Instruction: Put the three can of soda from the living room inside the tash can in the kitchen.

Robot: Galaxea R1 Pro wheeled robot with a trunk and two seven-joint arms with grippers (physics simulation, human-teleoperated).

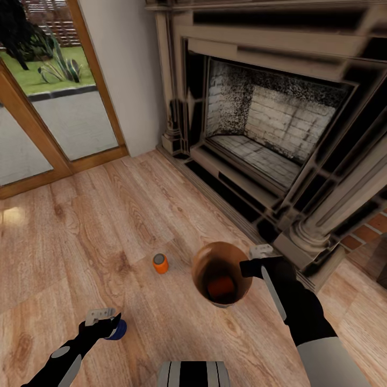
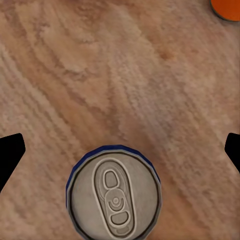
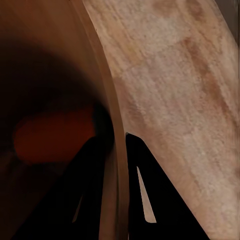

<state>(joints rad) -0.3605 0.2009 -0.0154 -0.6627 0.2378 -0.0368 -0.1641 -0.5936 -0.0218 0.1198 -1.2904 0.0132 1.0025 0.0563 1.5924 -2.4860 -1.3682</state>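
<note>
We pinch the trash can [image 1: 221, 275] rim in our right gripper [image 1: 246, 267], while our left gripper [image 1: 114, 322] hangs spread over the blue can [image 2: 114, 192]

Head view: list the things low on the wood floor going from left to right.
Left gripper over the blue can → orange can standing on the floor → brown bin with an orange can inside → right gripper pinching the bin's rim.

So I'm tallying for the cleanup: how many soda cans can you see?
3. A small orange aluminium can stands on the wood floor; a dark blue can stands under the open left gripper; an orange shape, apparently a can, lies inside the round brown-lined bin.
</note>
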